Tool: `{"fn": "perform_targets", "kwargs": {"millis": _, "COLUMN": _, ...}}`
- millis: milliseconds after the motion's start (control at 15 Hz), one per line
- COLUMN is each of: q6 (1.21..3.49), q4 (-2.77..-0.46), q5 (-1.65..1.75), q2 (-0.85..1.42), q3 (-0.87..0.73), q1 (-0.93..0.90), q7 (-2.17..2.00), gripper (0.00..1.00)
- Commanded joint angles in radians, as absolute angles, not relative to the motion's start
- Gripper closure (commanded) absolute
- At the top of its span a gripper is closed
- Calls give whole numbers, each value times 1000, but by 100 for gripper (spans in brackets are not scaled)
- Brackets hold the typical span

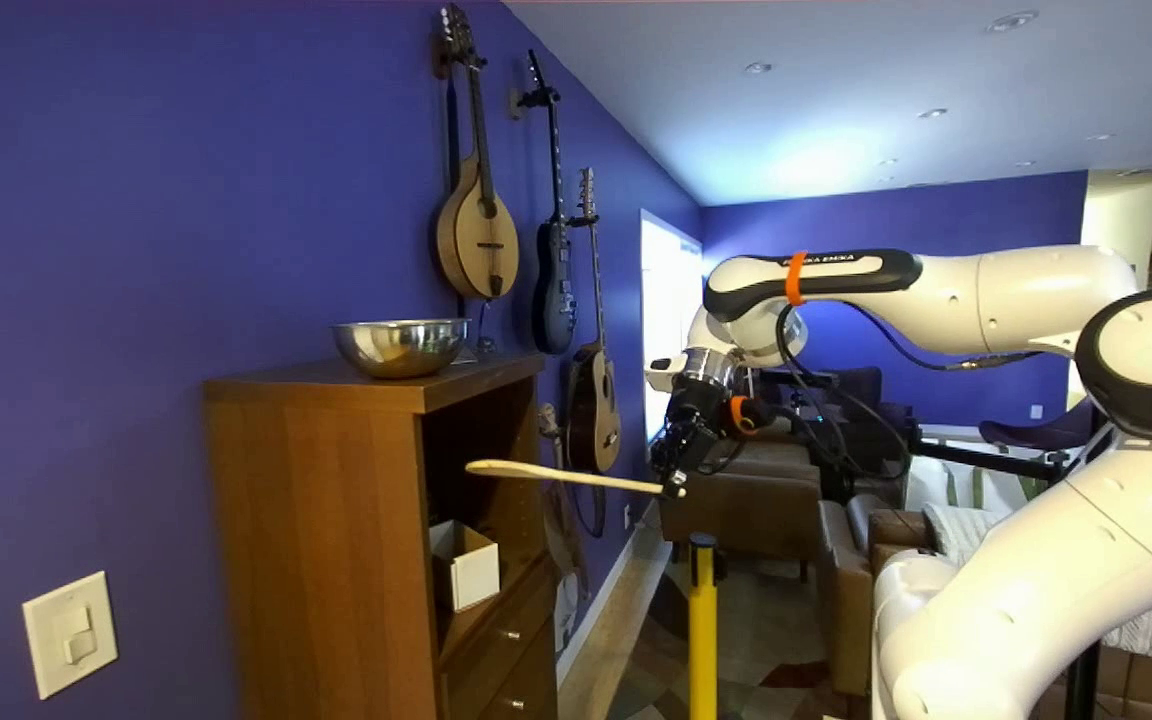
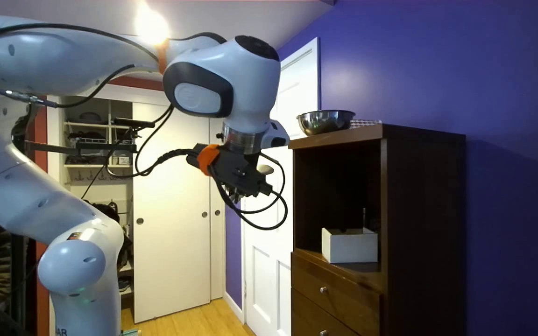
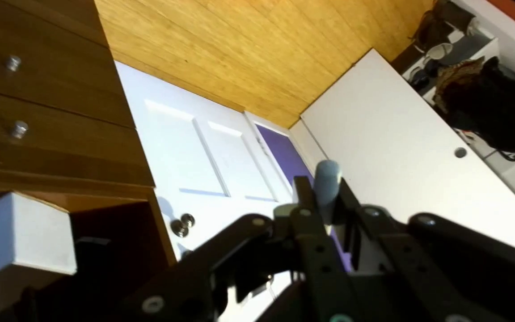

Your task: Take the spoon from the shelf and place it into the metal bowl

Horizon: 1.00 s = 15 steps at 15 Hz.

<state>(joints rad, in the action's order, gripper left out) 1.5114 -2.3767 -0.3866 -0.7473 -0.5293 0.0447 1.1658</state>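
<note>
1. the gripper (image 1: 675,486) pinches the spoon (image 1: 566,475) near one end.
2. the spoon is in the air, outside the shelf (image 1: 321,540).
3. the bowl (image 1: 401,350) stands upright on the shelf's top.

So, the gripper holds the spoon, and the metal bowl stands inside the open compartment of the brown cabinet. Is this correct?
Not quite. The gripper holds the spoon, but the metal bowl stands on top of the brown cabinet, as both exterior views show.
</note>
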Motion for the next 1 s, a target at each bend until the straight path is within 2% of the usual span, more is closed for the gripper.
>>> {"fn": "perform_targets", "kwargs": {"millis": 0, "q6": 1420, "q4": -2280, "q5": -555, "q2": -669, "q3": -563, "q1": -6, "q7": 1247, "gripper": 96}}
{"fn": "perform_targets", "kwargs": {"millis": 333, "q6": 1312, "q4": -2173, "q5": -817, "q2": -577, "q3": -562, "q1": 25, "q7": 1230, "gripper": 96}}
{"fn": "perform_targets", "kwargs": {"millis": 533, "q6": 1417, "q4": -2174, "q5": -881, "q2": -547, "q3": -451, "q1": 132, "q7": 1109, "gripper": 96}}
{"fn": "perform_targets", "kwargs": {"millis": 933, "q6": 1638, "q4": -2184, "q5": -1011, "q2": -590, "q3": -295, "q1": 216, "q7": 904, "gripper": 96}}
